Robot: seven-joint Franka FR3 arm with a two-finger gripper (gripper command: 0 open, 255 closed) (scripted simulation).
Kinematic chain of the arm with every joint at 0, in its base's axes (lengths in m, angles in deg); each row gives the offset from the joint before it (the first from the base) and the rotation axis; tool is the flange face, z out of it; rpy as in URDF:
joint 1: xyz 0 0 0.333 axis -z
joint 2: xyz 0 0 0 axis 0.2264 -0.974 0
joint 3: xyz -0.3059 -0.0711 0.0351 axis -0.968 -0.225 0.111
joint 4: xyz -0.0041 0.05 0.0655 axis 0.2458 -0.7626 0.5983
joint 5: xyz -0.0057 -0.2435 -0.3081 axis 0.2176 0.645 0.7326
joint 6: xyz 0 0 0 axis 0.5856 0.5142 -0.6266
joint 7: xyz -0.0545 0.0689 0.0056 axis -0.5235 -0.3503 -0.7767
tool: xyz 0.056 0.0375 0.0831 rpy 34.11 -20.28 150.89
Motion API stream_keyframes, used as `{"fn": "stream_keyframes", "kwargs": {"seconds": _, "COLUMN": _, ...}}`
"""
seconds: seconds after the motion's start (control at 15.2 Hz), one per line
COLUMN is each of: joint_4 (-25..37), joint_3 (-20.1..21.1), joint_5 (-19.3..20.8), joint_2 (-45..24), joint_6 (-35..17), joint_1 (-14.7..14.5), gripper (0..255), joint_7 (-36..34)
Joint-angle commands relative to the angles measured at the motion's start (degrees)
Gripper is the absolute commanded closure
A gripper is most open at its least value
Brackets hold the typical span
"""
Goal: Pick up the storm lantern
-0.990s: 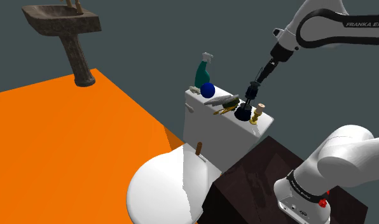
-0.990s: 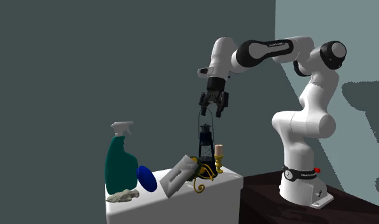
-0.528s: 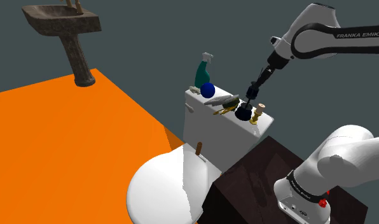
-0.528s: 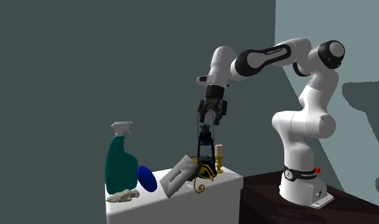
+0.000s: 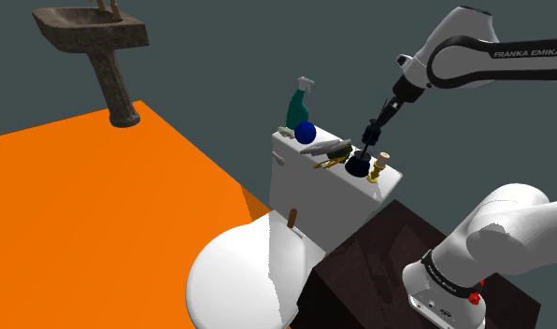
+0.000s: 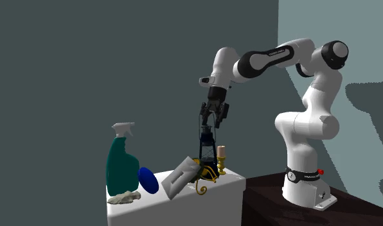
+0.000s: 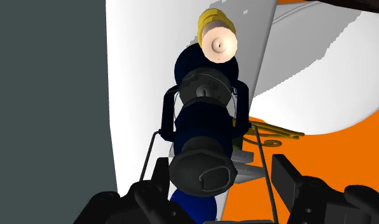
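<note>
Seven items sit on the flat top of a white toilet cistern point(image 6: 184, 207), listed from the second exterior view's left.

1. Crumpled grey rag point(image 6: 123, 198), at the near corner.
2. Teal spray bottle with a pale trigger head point(image 6: 121, 168), upright, just behind the rag.
3. Dark blue disc point(image 6: 148, 180), leaning beside the bottle.
4. Grey flat packet point(image 6: 180, 176), tilted.
5. Gold curled wire piece point(image 6: 202, 185), lying beside the packet.
6. Dark blue storm lantern with a thin wire carrying loop point(image 6: 207, 146), upright near the cistern's far end, base on the surface.
7. Pale candle in a brass holder point(image 6: 221, 156), just beside the lantern.

The black two-finger gripper point(image 6: 211, 117) hangs directly over the lantern, pointing down. In the wrist view the gripper point(image 7: 222, 167) is spread: its fingers point(image 7: 161, 181) stand apart on either side of the lantern's cap, not gripping it, and the wire loop rises between them.

The white arm's base stands on a dark box point(image 6: 274, 207) at the right.
</note>
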Motion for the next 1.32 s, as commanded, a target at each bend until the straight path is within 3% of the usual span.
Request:
{"fn": "stream_keyframes", "kwargs": {"seconds": 0.0, "joint_4": -0.3, "joint_3": 0.0, "joint_5": 0.0, "joint_2": -0.1, "joint_6": 0.1, "joint_1": 0.0, "gripper": 255, "joint_7": 0.0}}
{"fn": "stream_keyframes", "kwargs": {"seconds": 0.2, "joint_4": -0.1, "joint_3": -0.1, "joint_5": 0.0, "joint_2": -0.4, "joint_6": -0.1, "joint_1": -0.1, "gripper": 255, "joint_7": 0.0}}
{"fn": "stream_keyframes", "kwargs": {"seconds": 1.25, "joint_4": 10.8, "joint_3": 1.7, "joint_5": -1.1, "joint_2": 0.7, "joint_6": 11.8, "joint_1": -0.7, "gripper": 255, "joint_7": -0.7}}
